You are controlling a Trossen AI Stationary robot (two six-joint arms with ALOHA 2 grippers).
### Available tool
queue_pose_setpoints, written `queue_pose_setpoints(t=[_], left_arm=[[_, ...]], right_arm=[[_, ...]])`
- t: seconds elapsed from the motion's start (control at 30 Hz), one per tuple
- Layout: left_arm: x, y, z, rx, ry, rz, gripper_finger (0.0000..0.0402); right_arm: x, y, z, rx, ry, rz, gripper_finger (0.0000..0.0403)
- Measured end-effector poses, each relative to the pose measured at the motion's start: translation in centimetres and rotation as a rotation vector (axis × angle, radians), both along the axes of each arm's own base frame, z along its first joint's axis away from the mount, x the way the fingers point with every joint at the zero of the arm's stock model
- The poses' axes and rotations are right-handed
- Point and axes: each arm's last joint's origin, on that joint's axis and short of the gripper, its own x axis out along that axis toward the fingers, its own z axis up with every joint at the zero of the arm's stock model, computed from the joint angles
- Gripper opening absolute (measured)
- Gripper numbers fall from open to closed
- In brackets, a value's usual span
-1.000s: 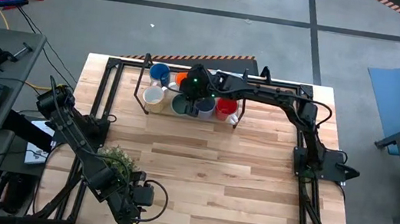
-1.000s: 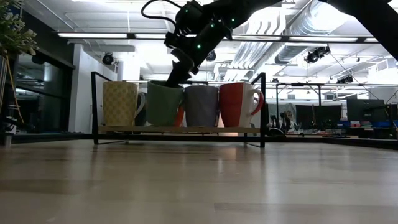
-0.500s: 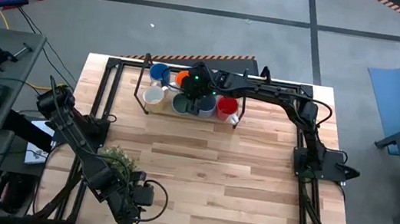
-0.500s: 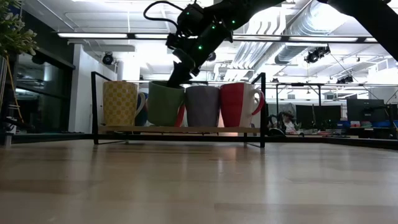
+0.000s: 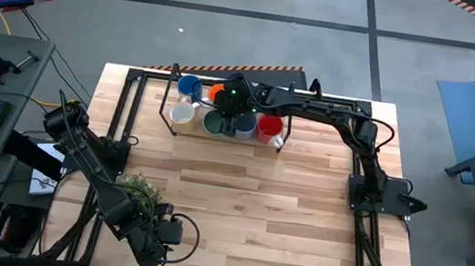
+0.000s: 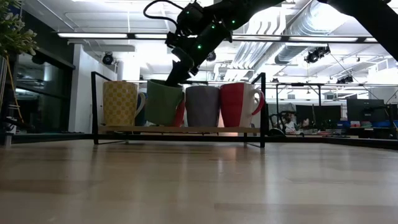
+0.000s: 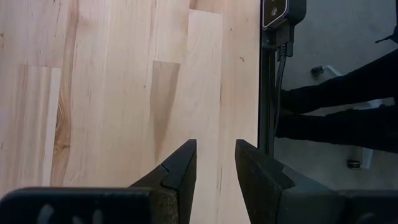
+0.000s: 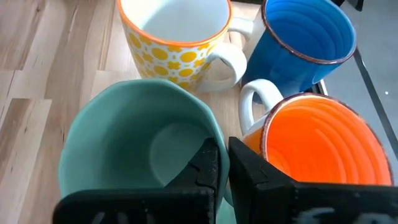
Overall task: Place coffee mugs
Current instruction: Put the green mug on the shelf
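Note:
A black wire rack (image 5: 169, 96) at the table's far side holds the coffee mugs in two rows. In the near row stand a yellow-patterned mug (image 6: 119, 104), a green mug (image 6: 165, 102), a slate mug (image 6: 202, 106) and a red mug (image 6: 235, 104). A blue mug (image 8: 308, 37) and an orange mug (image 8: 317, 149) are behind them. My right gripper (image 8: 224, 163) is shut on the green mug. My left gripper (image 7: 214, 162) hangs open over bare wood at the table's near left. My right gripper pinches the green mug's rim (image 8: 212, 132) on the side facing the orange mug, one finger inside the mug and one outside. The fingers slant down from above and from the table's right. The mug leans a little among its neighbours, its base at the rack's shelf (image 6: 177, 129).
A leafy potted plant (image 5: 140, 189) stands at the near left beside my left arm. Black frame rails (image 5: 131, 101) run along the table's left and right sides. Bare wood (image 5: 255, 209) fills the table's middle and near half.

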Motion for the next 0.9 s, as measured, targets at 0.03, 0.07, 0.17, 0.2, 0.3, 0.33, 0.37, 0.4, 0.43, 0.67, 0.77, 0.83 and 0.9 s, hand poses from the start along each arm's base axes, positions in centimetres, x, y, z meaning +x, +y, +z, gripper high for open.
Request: queue_pose_setpoints(t=[0.03,0.07,0.17,0.2,0.3,0.33,0.37,0.4,0.43,0.67,0.77,0.83,0.9], left_arm=[[0.00,0.00,0.00,0.000,0.000,0.000,0.0101],[-0.01,-0.01,0.00,0.000,0.000,0.000,0.0101],[0.00,-0.01,0.00,0.000,0.000,0.000,0.0101],[-0.01,-0.01,0.00,0.000,0.000,0.000,0.0101],[0.00,-0.01,0.00,0.000,0.000,0.000,0.0101],[0.00,0.00,0.00,0.000,0.000,0.000,0.0101],[0.00,-0.01,0.00,0.000,0.000,0.000,0.0101],[0.00,-0.01,0.00,0.000,0.000,0.000,0.0101],[0.00,-0.01,0.00,0.000,0.000,0.000,0.0101],[0.00,-0.01,0.00,0.000,0.000,0.000,0.0101],[0.00,0.00,0.00,0.000,0.000,0.000,0.0101],[0.00,-0.01,0.00,0.000,0.000,0.000,0.0101],[0.01,0.00,0.00,0.000,0.000,0.001,0.0101]], right_arm=[[-0.01,0.00,-0.01,0.000,0.001,0.001,0.0001],[-0.01,0.00,-0.01,-0.001,0.002,0.002,0.0001],[0.00,0.00,0.00,-0.002,0.000,0.002,0.0001],[0.00,0.00,0.00,-0.002,0.001,0.003,0.0001],[0.00,0.02,0.00,0.002,0.000,0.007,0.0001],[0.00,0.02,0.00,0.002,-0.001,0.007,0.0001],[0.00,0.02,0.00,0.002,0.000,0.007,0.0001],[0.00,0.02,0.00,0.002,0.000,0.007,0.0004],[0.00,0.02,0.00,0.003,-0.001,0.007,0.0008],[0.05,-0.02,0.05,-0.001,-0.008,-0.004,0.0062],[0.05,-0.07,0.07,-0.003,-0.009,-0.007,0.0067],[0.09,-0.07,0.11,-0.011,-0.013,-0.014,0.0067],[0.19,-0.14,0.24,-0.024,-0.027,-0.023,0.0068]])
